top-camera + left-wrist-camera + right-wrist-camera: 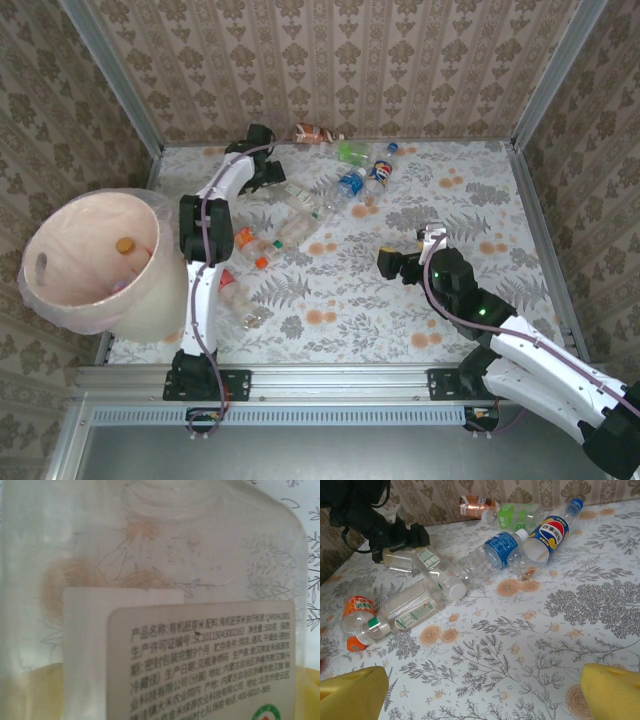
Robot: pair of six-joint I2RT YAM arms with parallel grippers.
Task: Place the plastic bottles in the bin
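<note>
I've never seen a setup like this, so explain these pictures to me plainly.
These are two robot arms bolted at a table's near edge. One picture looks down from above; the other two come from cameras on the wrists. Plastic bottles lie scattered on the flowered table, and a bag-lined bin stands at its left. The left gripper straddles a clear labelled bottle, jaws wide, not visibly gripping it. The right gripper hangs open and empty.

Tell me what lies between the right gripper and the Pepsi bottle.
Bare flowered tabletop; the right wrist view shows no bottle between the right gripper and the Pepsi bottle.
</note>
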